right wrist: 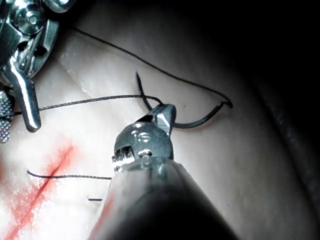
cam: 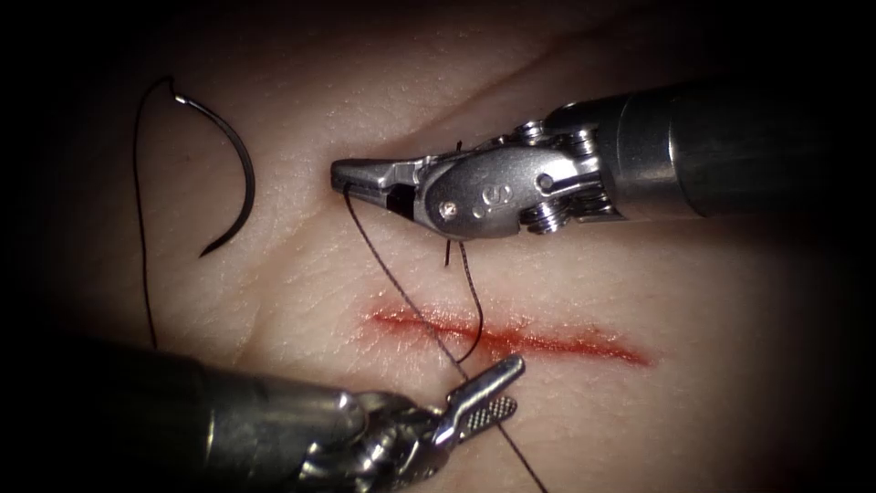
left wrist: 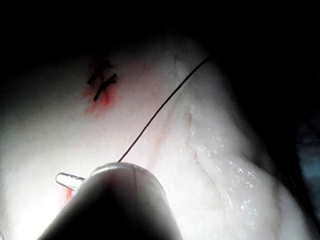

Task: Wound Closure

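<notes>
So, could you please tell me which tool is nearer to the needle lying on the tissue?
Right. The right tool sits just right of the needle, shut on the thread. The left tool, open and empty, lies farther off, below the cut.

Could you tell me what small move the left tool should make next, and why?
Probably close the left tool on the thread: its jaws stand open, holding nothing, beside the strand that the right tool holds taut across the cut. The needle lies free on the tissue.

Endoscope looks down from above and in front at the cut (cam: 511,336) in the tissue (cam: 684,301), fairly near. Each wrist view looks along its shaft, very close; all share the thread (cam: 401,292).
</notes>
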